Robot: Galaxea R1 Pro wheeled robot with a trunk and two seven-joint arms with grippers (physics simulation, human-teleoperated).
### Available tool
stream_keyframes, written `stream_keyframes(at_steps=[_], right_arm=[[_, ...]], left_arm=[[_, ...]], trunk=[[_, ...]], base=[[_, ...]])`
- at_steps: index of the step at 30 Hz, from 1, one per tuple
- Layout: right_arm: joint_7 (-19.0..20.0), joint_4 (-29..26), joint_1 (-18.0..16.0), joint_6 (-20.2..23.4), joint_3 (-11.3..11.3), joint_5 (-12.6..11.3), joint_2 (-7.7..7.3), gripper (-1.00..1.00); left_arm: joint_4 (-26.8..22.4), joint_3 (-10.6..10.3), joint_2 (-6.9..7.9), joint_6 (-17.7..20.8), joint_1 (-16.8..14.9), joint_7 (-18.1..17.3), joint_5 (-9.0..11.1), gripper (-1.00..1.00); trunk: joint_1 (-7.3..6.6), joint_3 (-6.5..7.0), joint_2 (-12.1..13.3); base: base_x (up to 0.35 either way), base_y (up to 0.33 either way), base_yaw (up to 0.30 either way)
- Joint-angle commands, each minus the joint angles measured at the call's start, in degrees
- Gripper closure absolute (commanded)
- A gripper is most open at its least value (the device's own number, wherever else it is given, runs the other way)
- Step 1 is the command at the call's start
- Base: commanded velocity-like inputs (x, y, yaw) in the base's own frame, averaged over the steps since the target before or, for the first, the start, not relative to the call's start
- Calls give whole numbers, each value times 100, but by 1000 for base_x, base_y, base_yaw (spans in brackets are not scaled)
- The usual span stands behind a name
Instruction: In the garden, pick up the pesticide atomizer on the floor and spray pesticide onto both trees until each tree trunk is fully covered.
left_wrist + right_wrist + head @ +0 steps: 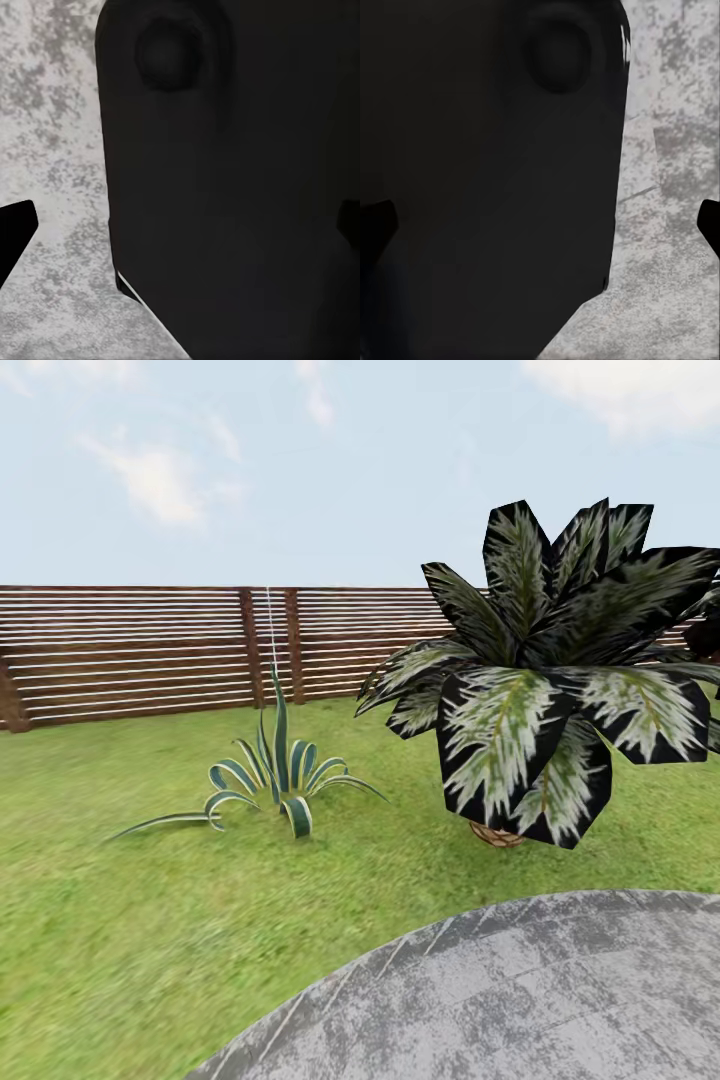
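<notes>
The pesticide atomizer and both trees are out of view. The head view looks over the garden's grass floor (150, 920) toward a brown slatted fence (130, 650). In the left wrist view, my left gripper (180, 232) is open, its dark fingertips (15, 232) at the frame's edges with nothing between them. A dark part of the robot's body (225, 187) lies close in front, with grey stone beyond. My right gripper (540, 232) is open too, its fingertips (375, 229) spread wide before the same kind of dark body (487, 165).
A low striped spiky plant (275, 780) grows mid-lawn. A large broad-leaved dark plant (545, 690) in a basket pot (497, 835) stands at the right. A rounded grey stone paving slab (520, 1000) fills the near right ground. Open grass lies to the left.
</notes>
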Motion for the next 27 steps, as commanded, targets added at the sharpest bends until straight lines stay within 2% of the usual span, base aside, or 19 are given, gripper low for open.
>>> stream_keyframes(at_steps=[1,6,10,14,22,27], right_arm=[[23,-33,5,33,37,31,34,-100],[18,-33,3,86,49,41,64,-100],[22,-164,-68,75,42,26,102,-100],[23,-294,-85,-45,20,10,125,-100],[15,-553,-103,-301,5,9,-28,-100],[14,-715,-125,-462,4,5,-44,-100]], left_arm=[[6,17,-13,-8,-5,5,27,-100],[10,14,-12,-9,-2,3,24,-100],[9,13,-89,-9,-1,5,24,-100],[-121,-10,-48,-130,-29,5,16,-100],[-381,-13,-60,-387,-180,70,9,-100],[-544,-13,-79,-547,-345,74,18,-100]], trunk=[[1,0,0],[1,0,0],[1,0,0],[1,0,0],[1,0,0],[1,0,0]], base=[[0,0,0],[0,0,0],[0,0,0],[0,0,0],[0,0,0],[0,0,0]])
